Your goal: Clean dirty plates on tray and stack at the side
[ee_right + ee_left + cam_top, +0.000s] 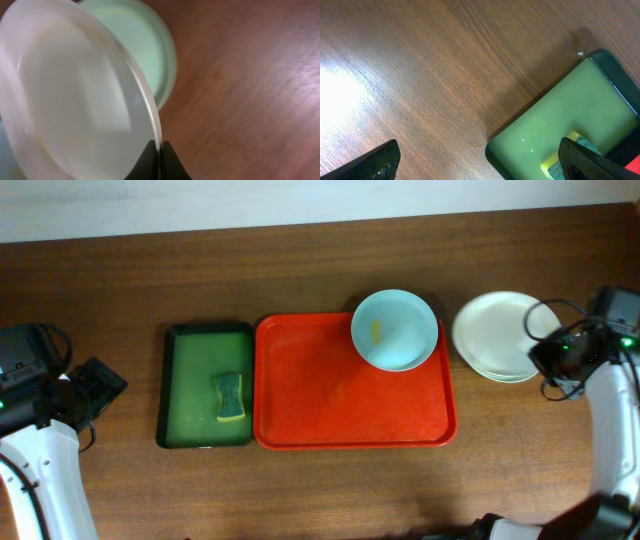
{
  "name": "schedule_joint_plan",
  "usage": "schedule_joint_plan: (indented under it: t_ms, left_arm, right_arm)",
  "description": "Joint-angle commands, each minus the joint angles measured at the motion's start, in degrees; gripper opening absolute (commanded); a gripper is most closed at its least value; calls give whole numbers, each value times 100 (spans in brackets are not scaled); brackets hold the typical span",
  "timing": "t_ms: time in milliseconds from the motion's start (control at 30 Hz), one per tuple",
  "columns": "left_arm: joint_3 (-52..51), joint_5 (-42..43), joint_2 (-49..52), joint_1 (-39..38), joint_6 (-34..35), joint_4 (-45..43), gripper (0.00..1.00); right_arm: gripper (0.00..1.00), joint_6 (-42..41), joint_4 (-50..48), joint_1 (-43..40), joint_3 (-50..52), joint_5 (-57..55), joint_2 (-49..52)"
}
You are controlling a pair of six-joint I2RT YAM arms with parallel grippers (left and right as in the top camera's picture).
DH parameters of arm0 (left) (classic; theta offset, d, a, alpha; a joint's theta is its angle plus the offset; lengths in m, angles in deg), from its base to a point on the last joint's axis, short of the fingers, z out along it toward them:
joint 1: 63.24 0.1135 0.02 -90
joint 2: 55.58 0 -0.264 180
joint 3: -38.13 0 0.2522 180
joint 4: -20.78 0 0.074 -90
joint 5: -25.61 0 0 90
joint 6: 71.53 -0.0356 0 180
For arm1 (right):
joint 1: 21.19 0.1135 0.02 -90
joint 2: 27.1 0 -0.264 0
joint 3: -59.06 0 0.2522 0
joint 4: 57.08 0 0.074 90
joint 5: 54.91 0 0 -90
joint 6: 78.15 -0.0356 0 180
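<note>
At right pincer (160, 150): clenched on thin rim of white plate (75, 100), mint plate (145, 45) just behind it, both off the tray. Left of that pincer, well apart: last dirty plate (394, 330), yellow smear, on red tray (330, 400); round, no long axis; right arm nearer. Farther left: left pincer (480, 160) gaping, empty, by green tray (190, 380). No writing readable

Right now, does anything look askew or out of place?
The blue plate overhangs the red tray at its far rim. The right tool pinches the top white plate, apparently lowering it onto the mint plate beneath.
</note>
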Motion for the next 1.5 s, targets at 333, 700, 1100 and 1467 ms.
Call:
schedule_joint_plan:
  t_ms: [333, 700, 1100, 1467]
  left_arm:
    - [35, 0, -55, 24, 72, 9, 99]
    - [35, 0, -55, 24, 72, 9, 99]
    - [35, 0, -55, 24, 72, 7, 99]
    - [35, 2, -55, 20, 72, 9, 99]
  right_arm:
    - [62, 1829, 44, -203, -785, 737, 1329]
    - [98, 3602, 1759, 1401, -1502, 1578, 1331]
    - [98, 3602, 1759, 1408, -1502, 1580, 1331]
    - [98, 3602, 1757, 1408, -1502, 1580, 1331]
